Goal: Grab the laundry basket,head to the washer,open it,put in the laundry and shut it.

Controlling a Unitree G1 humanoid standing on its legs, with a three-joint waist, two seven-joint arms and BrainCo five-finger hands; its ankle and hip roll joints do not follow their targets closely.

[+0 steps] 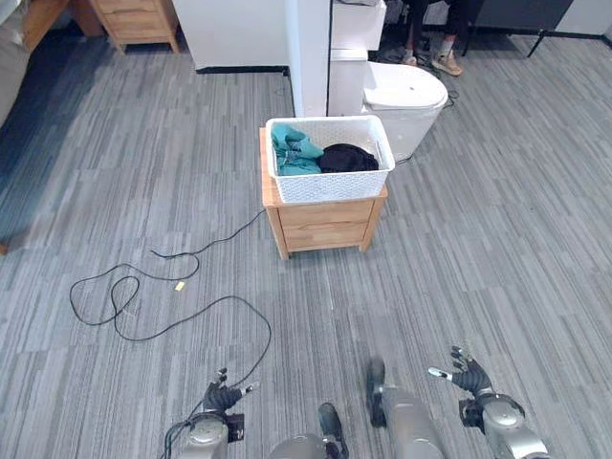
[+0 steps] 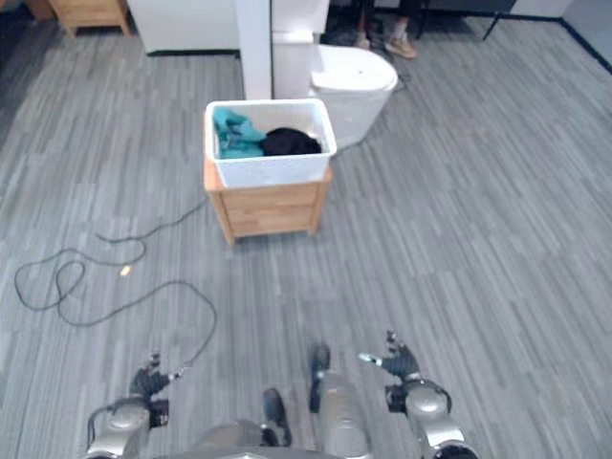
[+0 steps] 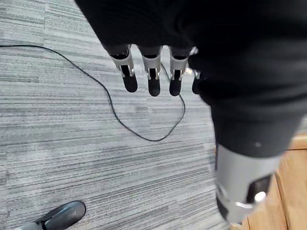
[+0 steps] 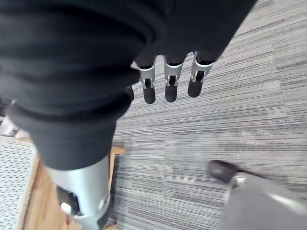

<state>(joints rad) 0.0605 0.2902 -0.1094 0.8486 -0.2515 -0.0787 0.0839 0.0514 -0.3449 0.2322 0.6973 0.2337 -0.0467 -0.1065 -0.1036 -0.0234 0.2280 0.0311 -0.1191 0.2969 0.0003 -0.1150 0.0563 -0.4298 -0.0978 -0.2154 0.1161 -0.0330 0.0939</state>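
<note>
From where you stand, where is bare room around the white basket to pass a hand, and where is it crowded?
The white perforated laundry basket covers almost the whole top of the small wooden cabinet. Grey striped floor lies bare at its right and front. Behind it is crowded: a white pillar and a white rounded appliance stand close. To its left, a thin black cable loops.

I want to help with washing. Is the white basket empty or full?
Partly full. The laundry basket on the wooden cabinet holds teal clothes and black clothes.
</note>
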